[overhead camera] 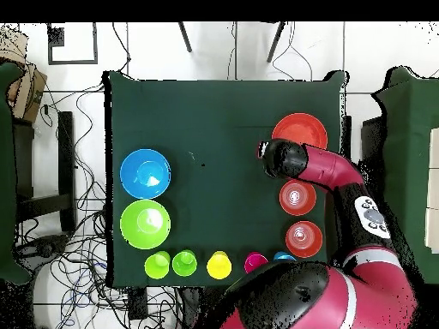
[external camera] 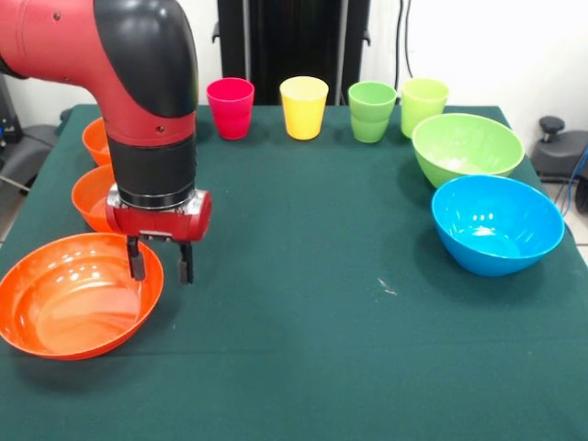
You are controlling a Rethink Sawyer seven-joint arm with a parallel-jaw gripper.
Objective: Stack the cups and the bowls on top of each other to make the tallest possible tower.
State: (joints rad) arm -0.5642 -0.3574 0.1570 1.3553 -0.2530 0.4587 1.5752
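The bench is covered in a dark green cloth, and nothing is stacked on it into a tower; every piece sits on its own. The red and black arm comes down over one end of it, and its jaws hang parted and empty, one finger over the inner rim of the wide orange bowl and the other just outside that rim. Seen from above, the jaws sit at the edge of that bowl.

At the other end of the bench stand the large blue bowl and, just behind it, the large lime green bowl, close together but not quite touching. Behind the wide orange bowl, two small orange bowls sit in a line running back, the farther one partly hidden by the arm.

Along the far edge runs a row of cups, all upright with mouths up: a pink cup, a yellow cup, a green cup and a lighter green cup beside the lime bowl. From above, a sky blue cup peeks out at the arm's edge beside the pink one.
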